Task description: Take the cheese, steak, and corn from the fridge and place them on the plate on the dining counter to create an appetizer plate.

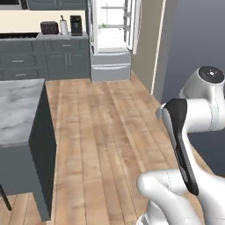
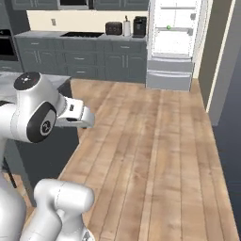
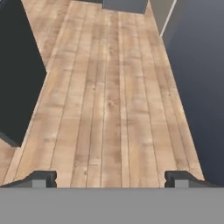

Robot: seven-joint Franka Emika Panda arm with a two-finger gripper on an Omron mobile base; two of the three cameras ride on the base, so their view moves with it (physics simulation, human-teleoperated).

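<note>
The fridge (image 1: 112, 39) stands far ahead, the dining counter (image 1: 17, 110) near left.

Wood plank floor (image 1: 110, 132) runs from the robot base to the fridge (image 1: 110, 39) at the far wall. Fridge doors open, white shelves (image 2: 173, 29) lit; small green item, the corn (image 2: 168, 28), on a shelf. Marble-top table (image 1: 17, 107) at left, dark base on floor. Far dark table (image 2: 70, 35) carries toaster (image 2: 113, 28), white bottle-like item (image 2: 126, 27), coffee machine (image 2: 139, 26).
</note>
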